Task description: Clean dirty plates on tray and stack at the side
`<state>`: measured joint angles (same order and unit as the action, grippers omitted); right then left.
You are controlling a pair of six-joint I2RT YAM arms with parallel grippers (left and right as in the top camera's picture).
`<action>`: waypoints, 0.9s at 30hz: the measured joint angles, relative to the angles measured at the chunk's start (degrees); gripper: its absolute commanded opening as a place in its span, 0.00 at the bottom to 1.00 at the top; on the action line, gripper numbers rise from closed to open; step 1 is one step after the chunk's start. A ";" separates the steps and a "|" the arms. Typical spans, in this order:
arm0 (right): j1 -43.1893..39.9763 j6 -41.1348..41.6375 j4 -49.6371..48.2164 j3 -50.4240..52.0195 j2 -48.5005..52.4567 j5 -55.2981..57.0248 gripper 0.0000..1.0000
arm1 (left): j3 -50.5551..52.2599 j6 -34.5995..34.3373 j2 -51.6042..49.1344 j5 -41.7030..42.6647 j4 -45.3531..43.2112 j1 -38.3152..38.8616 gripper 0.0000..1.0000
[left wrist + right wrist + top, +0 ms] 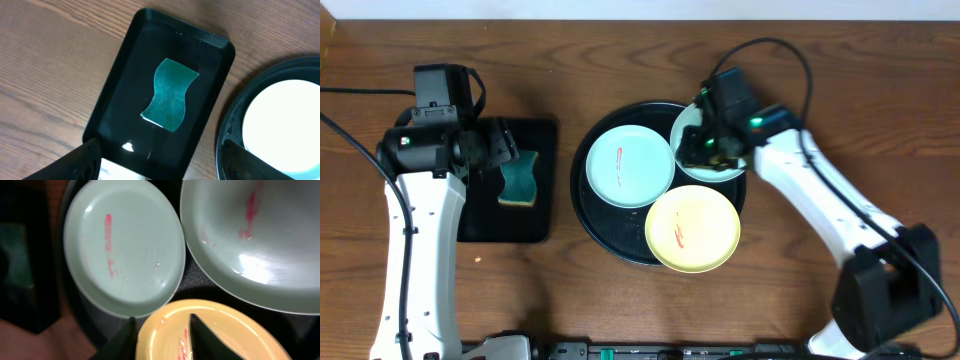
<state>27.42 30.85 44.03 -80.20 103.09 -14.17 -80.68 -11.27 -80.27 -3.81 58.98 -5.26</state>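
- Three plates, all round, so no long axis to speak of, and all lying face-up: two pale blue-green, one pale yellow.
- Blue-green plate point(628, 165) sits in the upper-left part of the round black tray point(595, 228). Its red smear runs roughly up-down in the overhead view.
- Yellow plate point(693, 228) is at the tray's lower right, hanging out over the rim a bit, with a small red smear on it.
- The second blue-green plate point(280, 260) is at the upper right, also smeared red, partly under the right arm.
- Right tool point(162, 325) is over that corner. Its fingers show a gap between them, but I can't tell if they're pinching a plate.
- One rectangular black tray point(120, 100) sits left of the round one, near but apart.
- One green sponge point(170, 95) lies in it, lengthwise along the tray.
- Left tool point(161, 150) hovers over it, fingers spread wide, holding nothing.
- Everything's on a wooden table point(880, 120).
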 measured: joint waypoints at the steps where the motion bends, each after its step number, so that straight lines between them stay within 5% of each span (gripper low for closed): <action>1: 0.63 0.44 -0.63 0.00 0.92 0.63 0.28 | 0.00 -0.13 0.00 0.00 0.04 0.02 0.77; 27: 5.66 3.52 -6.08 0.00 13.33 10.01 0.16 | 0.00 -0.57 -0.72 -0.90 0.24 0.00 0.77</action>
<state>33.08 34.37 37.95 -80.20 116.42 -4.16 -80.68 -11.84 -80.99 -4.71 59.22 -5.26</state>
